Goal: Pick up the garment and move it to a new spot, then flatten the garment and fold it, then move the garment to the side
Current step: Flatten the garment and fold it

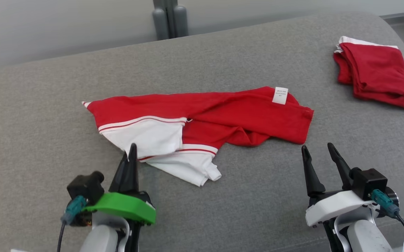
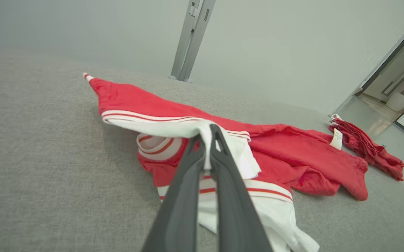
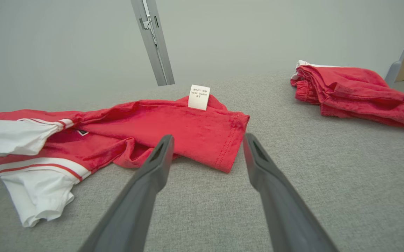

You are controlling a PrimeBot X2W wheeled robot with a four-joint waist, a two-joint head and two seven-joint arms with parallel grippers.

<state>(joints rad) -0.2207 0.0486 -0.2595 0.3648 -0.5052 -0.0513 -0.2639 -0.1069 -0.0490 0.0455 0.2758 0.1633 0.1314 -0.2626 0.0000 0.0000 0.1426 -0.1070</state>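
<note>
Grey upholstery [image 1: 222,52] lay under everything, with the red-and-white garment [image 1: 229,112] crumpled across the middle of the frame. At lower left, the left gripper [image 1: 132,148] was pinched shut on the garment's white edge. At lower right, the right gripper [image 1: 316,147] stood wide and empty, just short of the red hem. This looked like the flattening step. The next move probably called for the left gripper to spread the white edge flat and let go.

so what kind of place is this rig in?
Likely an indoor lab or office test room, not a home. The red-and-white garment lies on a broad grey fabric-covered surface; behind it stand a bare pale wall and a metal post, and a doorway opens to a hall.
</note>
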